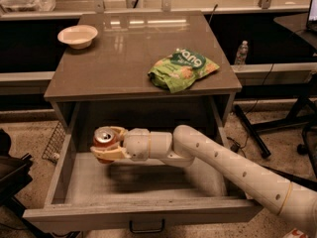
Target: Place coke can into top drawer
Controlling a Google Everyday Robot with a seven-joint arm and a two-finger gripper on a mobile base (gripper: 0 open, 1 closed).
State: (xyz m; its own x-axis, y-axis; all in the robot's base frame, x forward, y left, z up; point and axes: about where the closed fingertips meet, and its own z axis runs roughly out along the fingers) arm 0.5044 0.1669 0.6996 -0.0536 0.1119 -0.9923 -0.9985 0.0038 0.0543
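Observation:
The top drawer [143,213] of the grey cabinet is pulled wide open, with its front panel and small dark handle at the bottom of the view. My gripper [105,150] reaches in from the right and is opening around the red coke can [104,138]. The can is upright, silver top up, over the left rear part of the drawer. I cannot tell whether the can's bottom touches the drawer floor.
On the cabinet top [119,53] lie a green chip bag [182,68] at the right and a white bowl [77,35] at the back left. A clear water bottle [240,52] stands on a ledge to the right. A wire basket [55,143] sits on the floor at left.

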